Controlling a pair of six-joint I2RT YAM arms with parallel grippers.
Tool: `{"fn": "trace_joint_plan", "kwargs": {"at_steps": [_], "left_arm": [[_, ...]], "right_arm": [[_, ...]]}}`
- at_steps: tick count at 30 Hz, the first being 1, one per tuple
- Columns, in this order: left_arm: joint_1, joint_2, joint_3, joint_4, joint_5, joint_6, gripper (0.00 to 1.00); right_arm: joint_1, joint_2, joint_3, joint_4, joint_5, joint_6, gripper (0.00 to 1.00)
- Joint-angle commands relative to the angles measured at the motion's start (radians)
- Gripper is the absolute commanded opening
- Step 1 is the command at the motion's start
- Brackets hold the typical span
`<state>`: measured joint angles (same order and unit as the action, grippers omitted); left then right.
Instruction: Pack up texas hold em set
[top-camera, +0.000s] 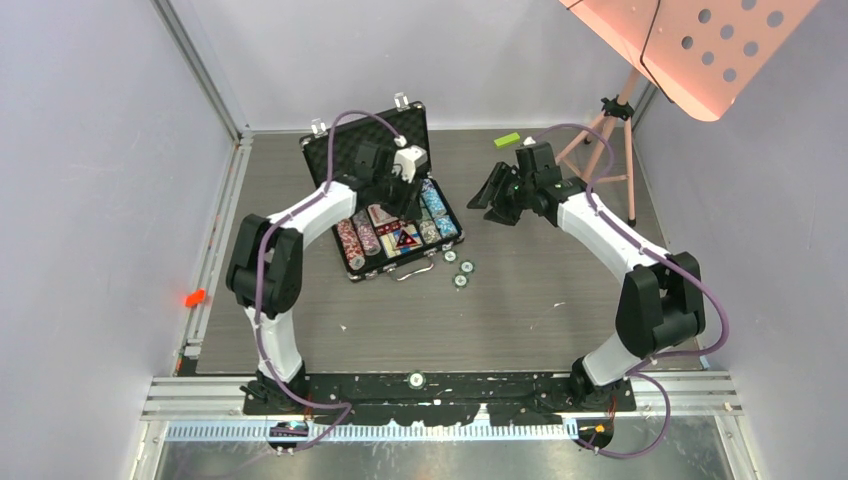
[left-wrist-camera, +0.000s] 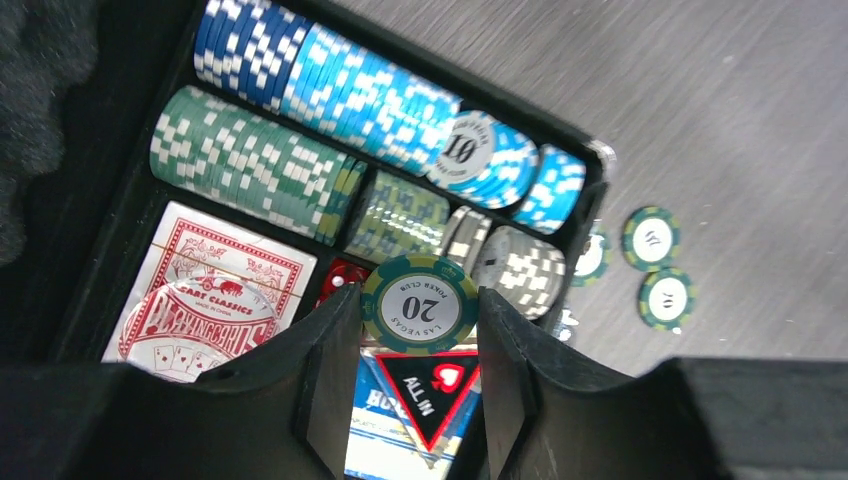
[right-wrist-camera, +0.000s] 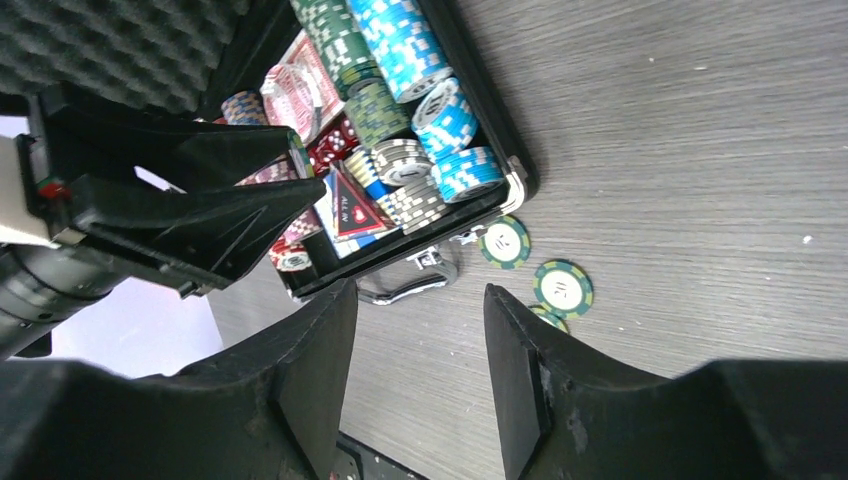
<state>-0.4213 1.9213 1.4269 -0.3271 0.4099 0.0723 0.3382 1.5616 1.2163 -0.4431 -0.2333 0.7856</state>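
Observation:
The black briefcase (top-camera: 345, 150) lies open at the table's middle left, foam lid up. Its tray holds rows of blue chips (left-wrist-camera: 330, 90) and green chips (left-wrist-camera: 250, 160), a red-backed card deck (left-wrist-camera: 215, 290), red dice (left-wrist-camera: 340, 280) and an "ALL IN" triangle (left-wrist-camera: 430, 390). My left gripper (left-wrist-camera: 419, 325) hovers over the tray (top-camera: 403, 200), shut on a green "20" chip (left-wrist-camera: 419, 305) held by its edges. Three green chips (top-camera: 460, 268) lie loose on the table by the silver handle (top-camera: 415, 270); they also show in the right wrist view (right-wrist-camera: 563, 288). My right gripper (right-wrist-camera: 420, 330) is open and empty, right of the case (top-camera: 497, 195).
A small green block (top-camera: 507, 140) lies at the back of the table. A pink tripod stand (top-camera: 610, 130) with a perforated pink board (top-camera: 700, 50) stands at the back right. A red tag (top-camera: 195, 297) sits at the left table edge. Walls close in on three sides.

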Motion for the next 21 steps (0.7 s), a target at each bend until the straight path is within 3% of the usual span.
{"fn": "trace_joint_plan", "kwargs": {"at_steps": [1, 4, 9, 13, 18, 21], "left_arm": [[-0.001, -0.128, -0.049, 0.12, 0.117, -0.083, 0.36], [-0.001, -0.185, -0.145, 0.274, 0.288, -0.177, 0.36], [-0.008, -0.238, -0.373, 0.749, 0.446, -0.23, 0.33], [-0.008, -0.203, -0.401, 0.871, 0.547, -0.217, 0.3], [-0.011, -0.177, -0.474, 1.136, 0.645, -0.232, 0.3], [-0.012, -0.17, -0.474, 1.159, 0.666, -0.246, 0.29]], "right_arm": [[-0.002, 0.001, 0.076, 0.016, -0.078, -0.039, 0.54], [-0.002, 0.0, 0.09, 0.02, -0.149, -0.043, 0.52], [0.0, -0.016, 0.132, -0.048, -0.276, -0.054, 0.48], [0.005, -0.05, 0.164, -0.192, -0.281, -0.154, 0.4], [0.031, -0.057, 0.175, -0.322, -0.263, -0.238, 0.35], [0.065, -0.048, 0.179, -0.349, -0.235, -0.247, 0.35]]}}
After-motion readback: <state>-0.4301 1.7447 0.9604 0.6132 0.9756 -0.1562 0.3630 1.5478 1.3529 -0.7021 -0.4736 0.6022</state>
